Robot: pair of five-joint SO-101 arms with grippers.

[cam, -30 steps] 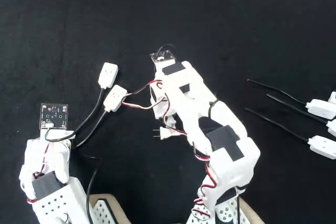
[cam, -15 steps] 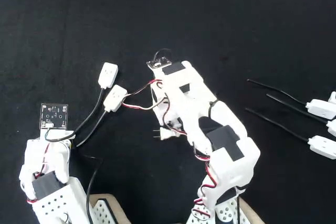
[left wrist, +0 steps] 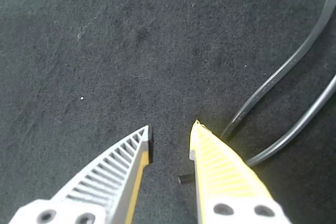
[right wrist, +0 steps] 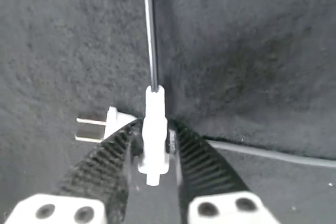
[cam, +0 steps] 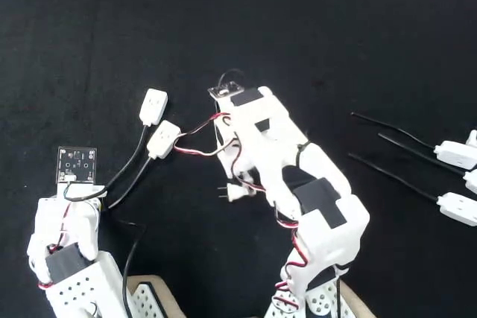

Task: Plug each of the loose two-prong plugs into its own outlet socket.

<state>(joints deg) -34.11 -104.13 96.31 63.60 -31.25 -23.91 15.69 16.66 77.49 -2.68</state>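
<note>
A white two-prong plug (right wrist: 154,129) sits between the fingers of my right gripper (right wrist: 155,125), which is shut on its body. It is seen edge-on and its black cord (right wrist: 150,24) runs away over the cloth. In the high view another plug (cam: 232,193) shows under the right arm (cam: 283,161), prongs pointing left. Two white outlet sockets (cam: 153,106) (cam: 163,139) lie left of it on black cords. My left gripper (left wrist: 171,128) hangs open over bare black cloth beside two black cords (left wrist: 283,72); the left arm (cam: 63,221) stands at the front left.
Three more white cord ends (cam: 455,154) (cam: 472,180) (cam: 458,208) with black cords lie at the table's right edge. The black cloth (cam: 335,50) covers the whole table. Red and white servo wires (cam: 201,128) loop off the right arm near the sockets.
The right arm's far end shifted slightly left. The plug under it nudged a little left and down. The left arm stayed still.
</note>
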